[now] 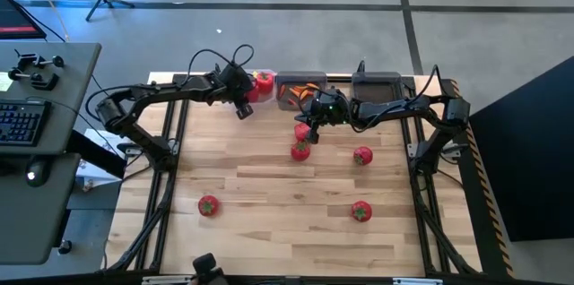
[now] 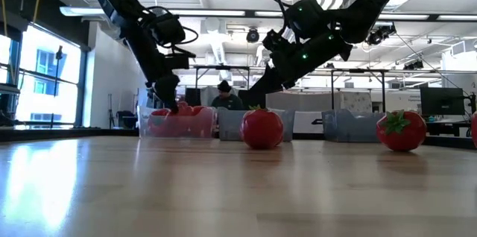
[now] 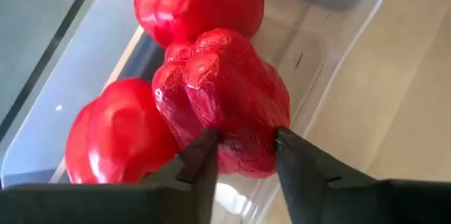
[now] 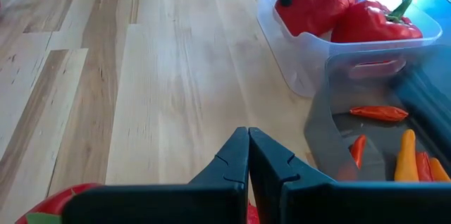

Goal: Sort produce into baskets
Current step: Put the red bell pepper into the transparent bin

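Three red peppers (image 3: pixel 218 97) are sitting in the clear basket (image 1: pixel 266 97), one between the left pincer (image 3: pixel 243 146) fingers, which are touching it; whether gripping or letting go, I cannot tell. The right pincer (image 4: pixel 248 155), clenched and empty, is hovering above a tomato (image 1: pixel 303 132), carrot basket (image 4: pixel 366 139) just beside it.

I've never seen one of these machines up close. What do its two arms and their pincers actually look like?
Both arms are dark, nearly black, built of slim jointed segments with loose black cables looping along them. The left gripper ends in two flat, tapering dark fingers. The right gripper has matching dark fingers with stepped inner edges. In the low view a small green light glows on the right arm.
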You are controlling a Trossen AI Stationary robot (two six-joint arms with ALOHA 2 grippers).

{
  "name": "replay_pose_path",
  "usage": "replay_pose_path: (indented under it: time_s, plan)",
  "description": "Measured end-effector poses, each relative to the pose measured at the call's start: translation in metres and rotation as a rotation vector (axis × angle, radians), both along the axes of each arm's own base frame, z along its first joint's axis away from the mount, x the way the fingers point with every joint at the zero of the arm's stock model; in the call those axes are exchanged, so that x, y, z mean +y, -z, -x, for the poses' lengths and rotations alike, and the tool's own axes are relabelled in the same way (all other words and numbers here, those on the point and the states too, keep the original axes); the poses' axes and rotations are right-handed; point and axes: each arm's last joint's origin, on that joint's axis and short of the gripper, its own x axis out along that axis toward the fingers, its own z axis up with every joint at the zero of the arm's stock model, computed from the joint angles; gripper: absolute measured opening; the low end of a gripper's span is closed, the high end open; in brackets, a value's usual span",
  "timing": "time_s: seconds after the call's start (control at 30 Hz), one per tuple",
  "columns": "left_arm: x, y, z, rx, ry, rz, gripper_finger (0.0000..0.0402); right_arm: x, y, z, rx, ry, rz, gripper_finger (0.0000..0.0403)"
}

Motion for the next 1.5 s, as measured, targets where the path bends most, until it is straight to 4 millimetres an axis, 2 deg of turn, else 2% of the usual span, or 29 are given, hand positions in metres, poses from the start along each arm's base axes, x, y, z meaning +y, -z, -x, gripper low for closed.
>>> replay_pose_path:
  time_s: [0.2,0.4,0.57,0.7,0.83,1.07,1.33,1.5]
  plan:
    - [-0.003,-0.004,0.003,0.067,-0.001,-0.009,0.0050,0.000,0.000,0.000,0.004,0.000,-0.001,0.0000]
    - [-0.002,-0.017,-0.002,0.041,0.004,-0.038,0.0027,0.000,0.000,0.000,0.004,0.000,-0.002,0.0000]
    - [0.004,-0.001,0.003,0.066,-0.050,0.027,0.0004,0.000,0.000,0.000,0.005,0.000,-0.002,0.0000]
    - [0.006,0.007,0.004,0.072,-0.067,0.049,0.0001,0.000,0.001,0.000,0.006,0.000,-0.002,0.0000]
    - [0.004,0.005,0.001,0.054,-0.051,0.042,0.0000,0.000,0.001,0.001,0.015,0.000,-0.005,0.0000]
    - [0.003,0.006,-0.008,-0.034,0.043,0.076,0.0000,0.000,0.001,0.001,0.015,0.000,-0.005,0.0000]
    - [0.001,0.016,-0.014,-0.002,0.099,0.090,0.0000,0.000,0.001,0.001,0.014,0.000,-0.005,0.0000]
    - [-0.003,0.009,-0.017,0.001,0.101,0.025,0.0000,0.000,0.001,0.001,0.011,0.008,-0.020,0.0000]
